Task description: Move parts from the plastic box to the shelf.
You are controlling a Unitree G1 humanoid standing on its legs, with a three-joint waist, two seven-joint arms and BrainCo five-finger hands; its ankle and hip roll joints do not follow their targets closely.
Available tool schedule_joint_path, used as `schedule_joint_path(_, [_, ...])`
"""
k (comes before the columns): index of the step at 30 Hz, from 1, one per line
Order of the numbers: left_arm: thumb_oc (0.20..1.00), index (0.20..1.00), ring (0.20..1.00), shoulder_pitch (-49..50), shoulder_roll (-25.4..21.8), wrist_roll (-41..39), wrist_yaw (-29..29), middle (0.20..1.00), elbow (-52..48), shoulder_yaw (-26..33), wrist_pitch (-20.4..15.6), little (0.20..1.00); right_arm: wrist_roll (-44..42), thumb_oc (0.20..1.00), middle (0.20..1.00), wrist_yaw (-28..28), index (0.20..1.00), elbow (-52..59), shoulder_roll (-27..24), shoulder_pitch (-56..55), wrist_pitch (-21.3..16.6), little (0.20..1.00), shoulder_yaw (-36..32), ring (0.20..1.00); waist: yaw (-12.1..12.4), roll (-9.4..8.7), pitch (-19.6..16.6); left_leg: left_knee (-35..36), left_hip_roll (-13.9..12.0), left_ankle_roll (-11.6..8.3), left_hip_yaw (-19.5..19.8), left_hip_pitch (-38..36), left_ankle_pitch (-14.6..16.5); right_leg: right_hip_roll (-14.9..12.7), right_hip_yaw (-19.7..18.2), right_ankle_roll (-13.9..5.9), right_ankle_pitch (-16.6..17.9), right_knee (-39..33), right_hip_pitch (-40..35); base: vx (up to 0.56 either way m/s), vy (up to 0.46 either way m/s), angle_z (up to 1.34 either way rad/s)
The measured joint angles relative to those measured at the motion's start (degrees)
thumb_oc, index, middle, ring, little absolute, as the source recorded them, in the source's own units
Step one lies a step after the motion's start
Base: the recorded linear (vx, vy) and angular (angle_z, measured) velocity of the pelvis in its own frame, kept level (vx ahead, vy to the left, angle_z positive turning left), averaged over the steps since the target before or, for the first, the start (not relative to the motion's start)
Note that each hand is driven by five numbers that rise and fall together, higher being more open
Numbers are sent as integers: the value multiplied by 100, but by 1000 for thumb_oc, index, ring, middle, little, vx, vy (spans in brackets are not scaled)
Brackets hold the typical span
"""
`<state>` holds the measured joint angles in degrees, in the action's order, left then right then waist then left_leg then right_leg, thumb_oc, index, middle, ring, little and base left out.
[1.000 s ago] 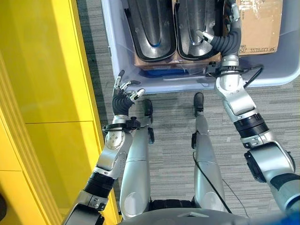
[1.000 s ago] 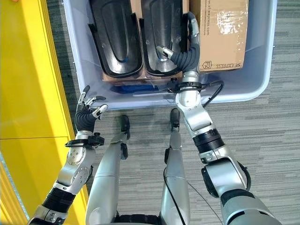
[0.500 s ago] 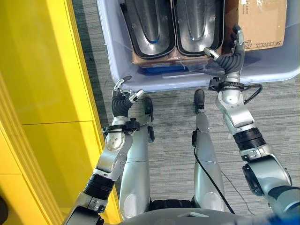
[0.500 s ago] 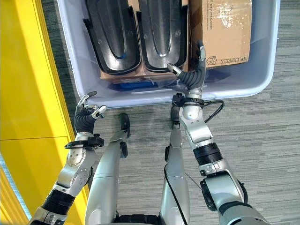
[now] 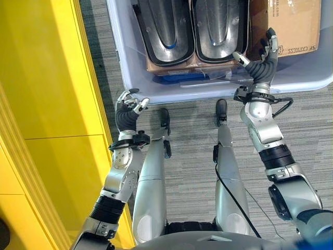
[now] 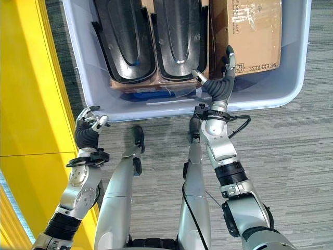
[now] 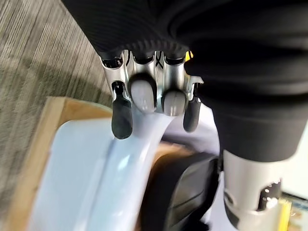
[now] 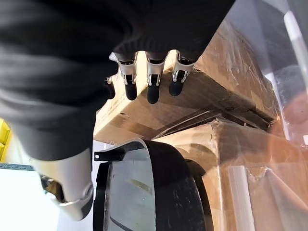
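Part tops are cropped; black parts (image 5: 192,28) lie in plastic box (image 5: 125,67), beyond the empty, spread right hand (image 5: 258,66); left hand (image 5: 126,111) is open, empty

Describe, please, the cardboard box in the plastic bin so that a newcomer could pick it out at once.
Start at the pale blue plastic box on the grey carpet beside the yellow wall. Inside it, two black moulded parts lie side by side on the left, and the cardboard box fills the right end, just beyond the open right hand. It is flat, brown and printed, not black and curved.
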<state>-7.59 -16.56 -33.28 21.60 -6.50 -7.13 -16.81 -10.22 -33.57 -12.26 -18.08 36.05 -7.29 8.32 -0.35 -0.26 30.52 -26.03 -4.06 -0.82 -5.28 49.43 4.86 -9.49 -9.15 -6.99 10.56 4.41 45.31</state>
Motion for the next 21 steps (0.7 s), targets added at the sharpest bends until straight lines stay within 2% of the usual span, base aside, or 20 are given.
schedule_joint_path(5, [1000, 1000, 1000, -67, 22, -273, -35, 1000, -421, 164, -275, 1000, -27, 1000, 1000, 73, 1000, 0, 1, -8, -13, 1000, -12, 1000, 6, 0, 0, -1, 3, 1, -1, -13, 1, -5, 0, 0, 0, 24, -1, 0, 0, 0])
schedule_joint_path(10, [1000, 1000, 1000, -70, 98, -603, -126, 1000, -523, 157, -366, 1000, -30, 1000, 1000, 122, 1000, -1, 0, -9, -17, 1000, -10, 1000, 10, 1, 0, 2, 2, 1, -1, -24, 0, -1, 0, 0, 0, 33, -1, 0, 0, 0])
schedule_joint_path(21, [1000, 1000, 1000, -230, 180, -614, -136, 1000, -633, 179, -493, 1000, 37, 1000, 1000, 161, 1000, -575, -161, 328, 67, 1000, 30, 1000, 155, 10, 4, 3, 3, 0, 0, -31, -1, -3, 0, 0, 0, 50, -2, 0, 0, 0])
